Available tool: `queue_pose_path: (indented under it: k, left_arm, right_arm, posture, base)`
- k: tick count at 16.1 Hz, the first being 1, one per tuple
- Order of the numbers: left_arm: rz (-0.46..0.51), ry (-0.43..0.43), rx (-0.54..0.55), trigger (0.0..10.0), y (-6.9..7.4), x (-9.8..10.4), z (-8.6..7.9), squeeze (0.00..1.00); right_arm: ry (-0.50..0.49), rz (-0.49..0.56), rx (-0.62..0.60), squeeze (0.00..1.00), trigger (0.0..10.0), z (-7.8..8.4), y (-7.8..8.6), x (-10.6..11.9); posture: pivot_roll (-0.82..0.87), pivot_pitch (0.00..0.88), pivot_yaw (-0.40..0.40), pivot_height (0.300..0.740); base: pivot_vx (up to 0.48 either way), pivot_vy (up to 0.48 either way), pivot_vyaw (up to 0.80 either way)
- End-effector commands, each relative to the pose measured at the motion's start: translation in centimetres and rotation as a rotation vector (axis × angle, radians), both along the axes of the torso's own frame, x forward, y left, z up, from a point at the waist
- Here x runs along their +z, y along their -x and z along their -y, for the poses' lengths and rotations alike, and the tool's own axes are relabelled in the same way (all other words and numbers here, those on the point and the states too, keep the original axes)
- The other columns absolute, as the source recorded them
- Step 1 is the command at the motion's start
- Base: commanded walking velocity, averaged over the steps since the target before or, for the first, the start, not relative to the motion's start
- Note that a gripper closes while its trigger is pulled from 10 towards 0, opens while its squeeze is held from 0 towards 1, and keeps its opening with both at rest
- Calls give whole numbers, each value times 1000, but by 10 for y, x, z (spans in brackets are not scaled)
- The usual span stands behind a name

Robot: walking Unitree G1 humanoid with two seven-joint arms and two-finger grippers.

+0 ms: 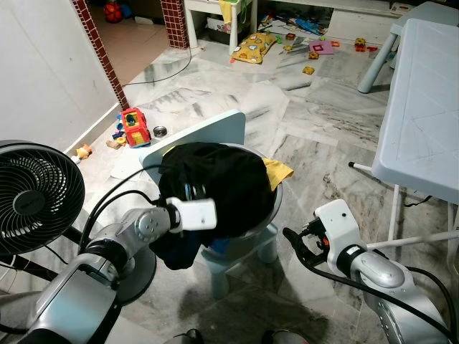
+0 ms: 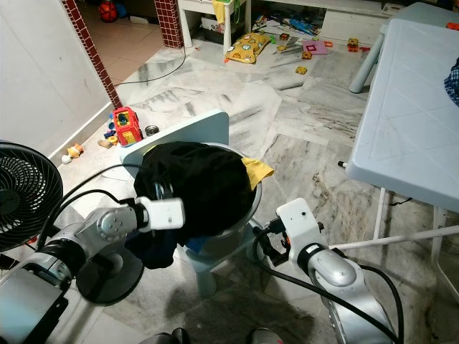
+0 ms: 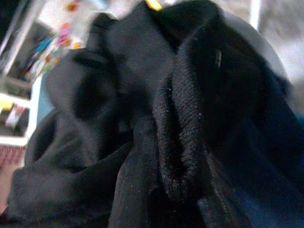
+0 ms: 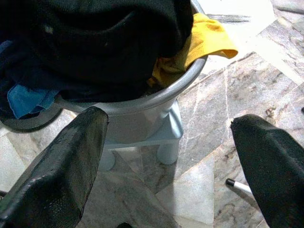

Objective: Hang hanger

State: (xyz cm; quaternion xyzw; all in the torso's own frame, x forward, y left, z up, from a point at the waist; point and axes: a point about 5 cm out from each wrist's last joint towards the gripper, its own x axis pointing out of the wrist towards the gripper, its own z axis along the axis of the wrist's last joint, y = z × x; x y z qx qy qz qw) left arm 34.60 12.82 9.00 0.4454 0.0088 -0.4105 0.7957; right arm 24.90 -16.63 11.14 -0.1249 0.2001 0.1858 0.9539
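left gripper (image 1: 188, 192): buried in the black garment (image 1: 215, 186), can't tell its state
right gripper (image 4: 166, 156): spread wide, beside the basin (image 4: 142, 107)
hanger: can't spot it
tip: lift the cloth slowly, look underneath

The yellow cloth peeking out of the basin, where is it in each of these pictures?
Left eye view: yellow cloth at the basin's right rim, centre of frame.
Right eye view, same spot.
Left wrist view: a sliver at the top edge.
Right wrist view: upper middle.
Shared landmark: the black garment.
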Motion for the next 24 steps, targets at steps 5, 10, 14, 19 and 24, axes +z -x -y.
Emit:
queue_pose_path:
  k: [5, 10, 14, 19, 24]
  left_arm:
    - [-133, 489, 230, 0, -12, 18, -6, 0]
    - [22, 799, 309, 0, 21, 38, -21, 0]
    - [86, 926, 487, 0, 58, 36, -31, 0]
    - [32, 985, 633, 0, 63, 33, -29, 0]
    - [19, 1001, 694, 9412, 55, 45, -27, 0]
  right_arm:
    - [31, -7, 4, 0, 10000, -1, -4, -8]
    - [3, 29, 8, 0, 10000, -5, -14, -13]
    - [-15, 35, -4, 0, 10000, -8, -22, -22]
    - [-20, 78, 56, 0, 10000, -22, -35, -17]
    - [-19, 96, 33, 0, 10000, -19, -35, -16]
  posture:
    - [-236, 110, 41, 740]
    - [-184, 23, 47, 740]
    - [-126, 0, 14, 740]
    - [-121, 0, -15, 740]
    - [-141, 0, -2, 740]
  base:
    - [0, 0, 0]
    - [0, 0, 0]
    - [0, 0, 0]
    - [0, 0, 0]
    - [0, 0, 0]
